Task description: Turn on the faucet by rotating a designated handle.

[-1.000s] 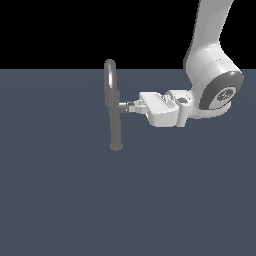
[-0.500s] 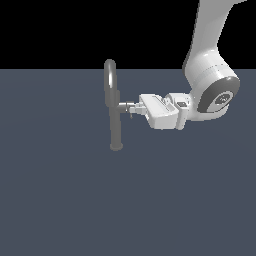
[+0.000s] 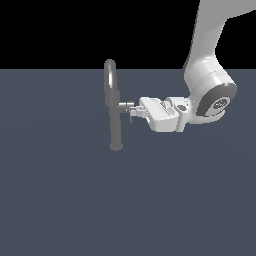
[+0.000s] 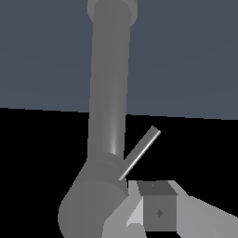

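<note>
The faucet (image 3: 115,120) is a slim grey post with an arched loop spout on top, standing on a small round base. The handle (image 3: 123,105) is a short stub sticking out toward the exterior view's right. My gripper (image 3: 131,112) reaches in sideways from that side, with its fingertips right at the stub's end. The jaws look slightly apart and hold nothing. In the wrist view the post (image 4: 109,88) fills the middle, and the stub (image 4: 90,204) sits close beside one finger (image 4: 159,212). The thin pin lever (image 4: 139,153) slants out from the stub just past that finger. The other finger is hidden.
The flat dark blue-grey floor (image 3: 60,200) spreads all around the faucet. My white arm (image 3: 207,95) comes down from the upper part of the exterior view's right.
The hand has sunk very slightly beside the handle. The faucet post and stub look unmoved.
</note>
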Available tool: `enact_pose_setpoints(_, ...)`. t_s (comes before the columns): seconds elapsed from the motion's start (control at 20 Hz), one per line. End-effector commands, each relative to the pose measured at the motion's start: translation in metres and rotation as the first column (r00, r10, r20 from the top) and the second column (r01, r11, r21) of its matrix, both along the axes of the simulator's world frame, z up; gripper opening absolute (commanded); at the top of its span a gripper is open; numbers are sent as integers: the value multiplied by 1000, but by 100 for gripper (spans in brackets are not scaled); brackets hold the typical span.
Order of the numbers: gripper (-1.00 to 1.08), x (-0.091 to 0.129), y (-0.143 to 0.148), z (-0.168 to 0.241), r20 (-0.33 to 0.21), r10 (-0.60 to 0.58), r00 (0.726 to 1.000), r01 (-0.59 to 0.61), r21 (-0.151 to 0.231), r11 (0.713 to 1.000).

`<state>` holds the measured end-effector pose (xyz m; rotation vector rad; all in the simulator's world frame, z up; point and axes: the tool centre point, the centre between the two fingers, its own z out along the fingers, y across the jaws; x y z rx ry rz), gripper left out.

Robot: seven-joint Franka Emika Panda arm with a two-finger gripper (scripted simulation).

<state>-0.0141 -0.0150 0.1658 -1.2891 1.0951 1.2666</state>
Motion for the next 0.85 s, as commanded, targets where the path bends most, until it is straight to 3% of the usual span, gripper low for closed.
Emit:
enact_pose_setpoints(0.0, -100, 0, -2, -2, -2, -5, 1000, 5, -3, 1000)
enact_pose_setpoints(0.8, -100, 35, 8, -49, -43, -39, 998, 37, -32, 999)
